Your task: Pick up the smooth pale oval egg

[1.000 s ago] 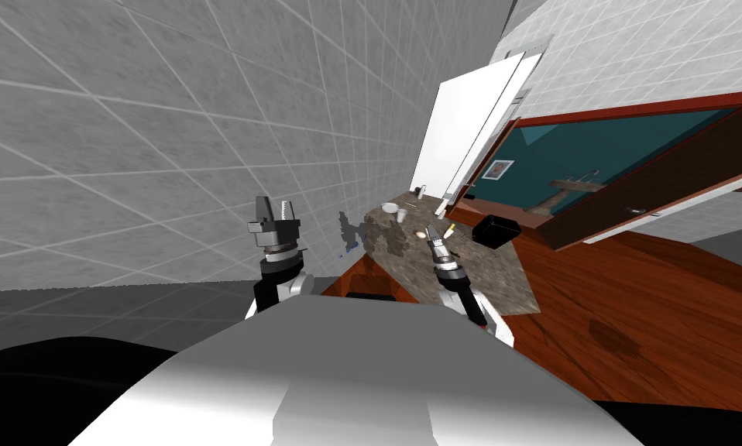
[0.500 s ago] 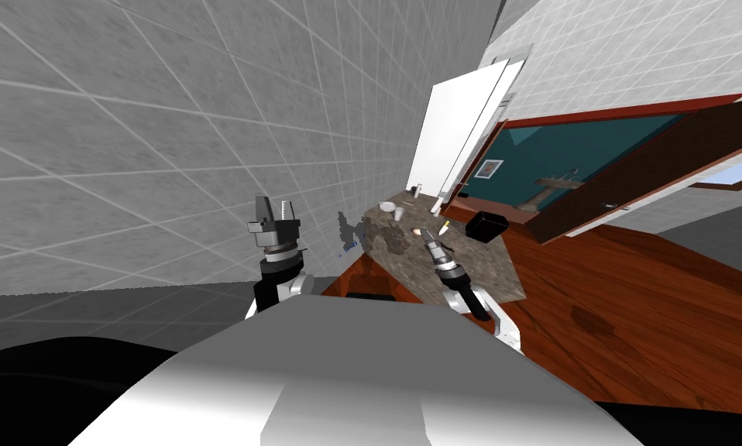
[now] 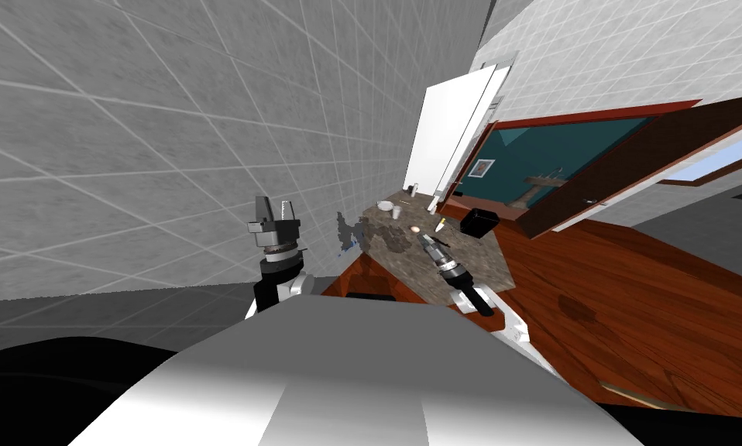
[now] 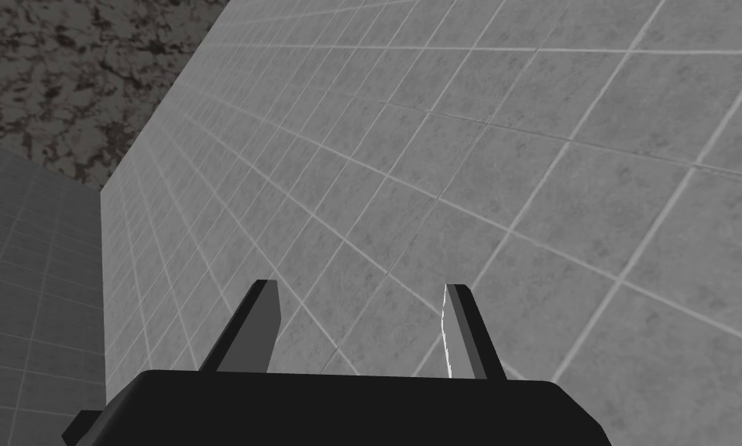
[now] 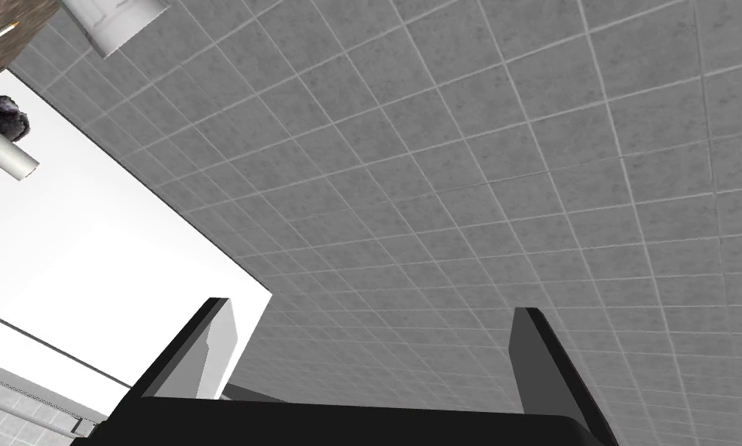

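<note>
Pale egg (image 3: 416,229) sits on the speckled counter (image 3: 482,269) just beyond the right tool (image 3: 426,241), which gapes wide.

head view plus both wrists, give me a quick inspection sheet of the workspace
surface: mottled brown-grey stone countertop
job's things: pale egg lying on the countertop, not held
clutter: white cup, black box, yellow-tipped item, all apart from the egg
grippers: right gripper fingers open, close to the egg; left gripper fingers open, raised left of the countertop
cables: nothing seen
surroundings: grey tiled walls, white panel, wood floor
</note>
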